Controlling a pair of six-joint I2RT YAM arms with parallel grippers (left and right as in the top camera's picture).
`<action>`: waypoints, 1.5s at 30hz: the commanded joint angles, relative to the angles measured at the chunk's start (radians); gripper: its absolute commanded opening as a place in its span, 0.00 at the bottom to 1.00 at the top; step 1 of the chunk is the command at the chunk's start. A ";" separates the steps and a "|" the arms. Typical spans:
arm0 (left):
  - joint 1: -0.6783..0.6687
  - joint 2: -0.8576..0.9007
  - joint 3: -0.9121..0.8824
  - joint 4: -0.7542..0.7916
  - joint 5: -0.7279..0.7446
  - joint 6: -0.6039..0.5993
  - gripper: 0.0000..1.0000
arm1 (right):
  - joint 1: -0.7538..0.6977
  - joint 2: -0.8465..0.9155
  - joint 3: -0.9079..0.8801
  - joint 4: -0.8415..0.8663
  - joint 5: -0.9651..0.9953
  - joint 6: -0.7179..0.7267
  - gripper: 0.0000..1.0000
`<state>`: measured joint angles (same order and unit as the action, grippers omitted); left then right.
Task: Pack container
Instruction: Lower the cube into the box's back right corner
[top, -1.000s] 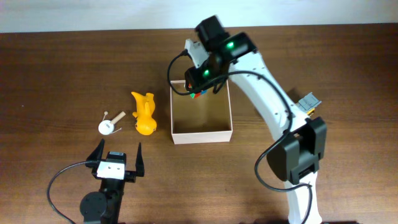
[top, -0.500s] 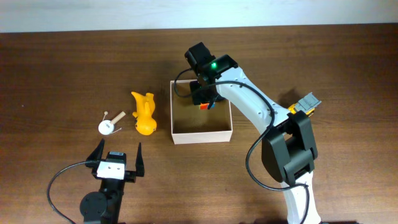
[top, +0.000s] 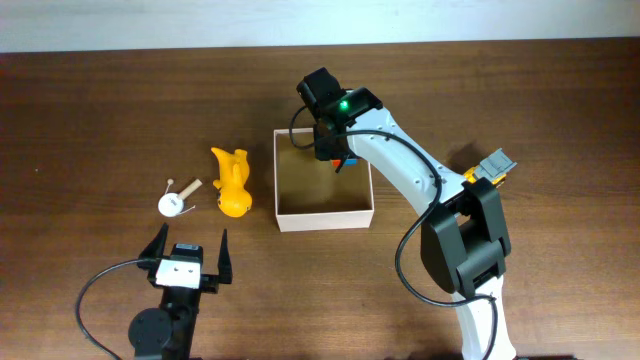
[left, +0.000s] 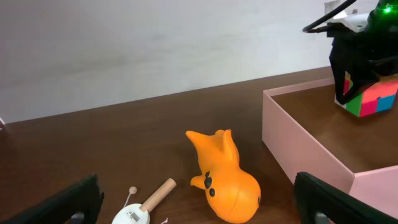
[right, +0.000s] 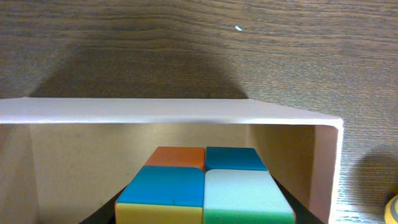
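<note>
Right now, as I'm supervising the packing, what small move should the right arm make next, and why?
Probably open the right gripper to let go of the cube. It holds the cube inside the box, low between the walls near the far side, so it looks ready to drop. Whether it touches the floor is unclear.

Readable text: none in any view.
White plate (top: 182, 266) on left gripper (top: 190, 247): small dark marks, too small to read.
Round white toy (left: 132, 216): faint grey marks on its face, illegible.
Cube (right: 168, 186): plain colour tiles in blue, orange, green and yellow.
Green lamp (top: 345, 103) on right arm (top: 405, 160): lit dot only.
</note>
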<state>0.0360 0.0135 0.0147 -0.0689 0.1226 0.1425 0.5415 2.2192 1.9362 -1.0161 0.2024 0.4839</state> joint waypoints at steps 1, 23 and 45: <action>0.003 -0.008 -0.005 -0.003 -0.007 0.016 0.99 | -0.004 -0.002 0.003 0.002 0.050 0.027 0.49; 0.003 -0.008 -0.005 -0.003 -0.007 0.017 0.99 | -0.006 -0.002 0.003 0.032 -0.103 -0.105 0.63; 0.003 -0.008 -0.005 -0.003 -0.007 0.016 0.99 | 0.054 -0.002 -0.132 0.272 -0.276 -0.209 0.04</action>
<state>0.0360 0.0135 0.0147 -0.0689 0.1230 0.1425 0.5861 2.2192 1.8233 -0.7582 -0.0673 0.2878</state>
